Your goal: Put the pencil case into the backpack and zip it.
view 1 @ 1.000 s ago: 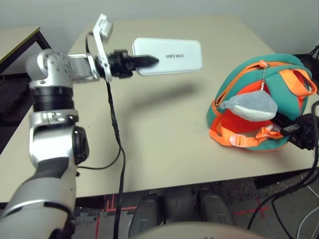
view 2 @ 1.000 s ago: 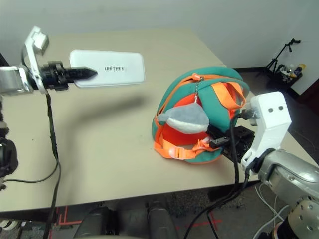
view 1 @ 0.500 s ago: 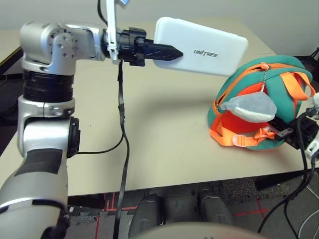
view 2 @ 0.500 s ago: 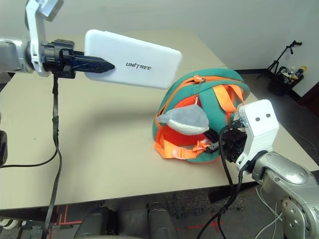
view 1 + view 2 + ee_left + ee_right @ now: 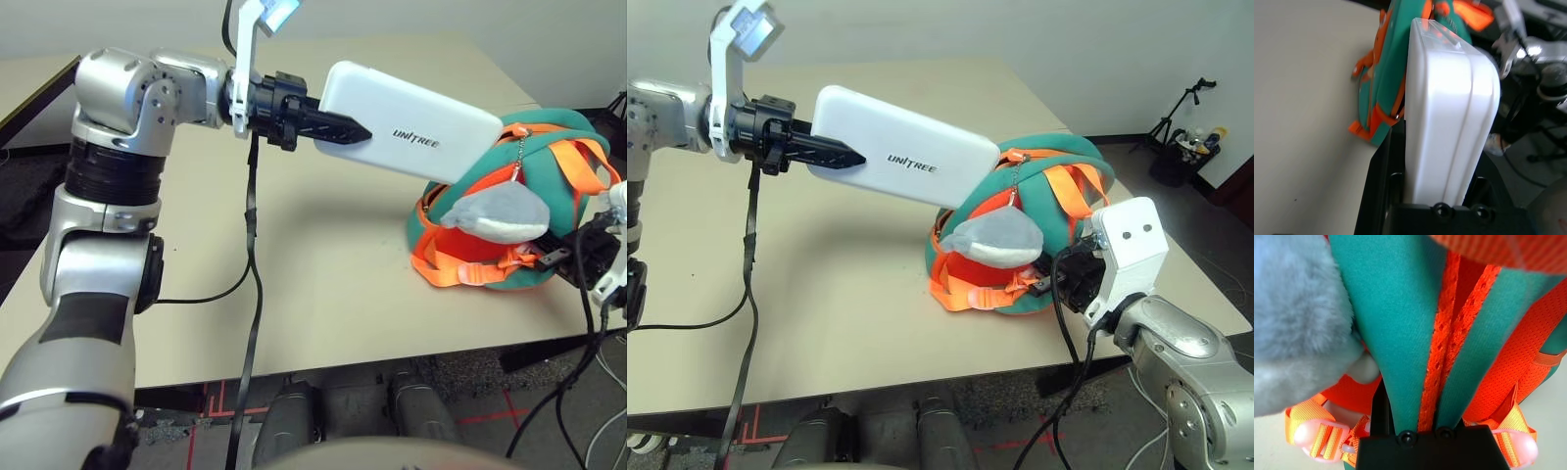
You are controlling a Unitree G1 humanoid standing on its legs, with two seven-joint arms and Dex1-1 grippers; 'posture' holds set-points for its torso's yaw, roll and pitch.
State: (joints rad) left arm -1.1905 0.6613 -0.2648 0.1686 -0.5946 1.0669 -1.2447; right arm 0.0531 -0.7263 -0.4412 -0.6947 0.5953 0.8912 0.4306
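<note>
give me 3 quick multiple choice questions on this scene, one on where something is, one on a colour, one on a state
1. Where is the pencil case?
A. flat on the table
B. held in the air beside the backpack
C. inside the backpack

2. What colour are the backpack straps?
A. orange
B. black
C. white

3. What is the left end effector doing?
A. hanging open
B. shut on the plush shark
C. shut on the pencil case

Answers:
1. B, it hangs above the table with its far end by the backpack's top.
2. A, the straps are bright orange.
3. C, its black fingers clamp the case's near end.
</note>
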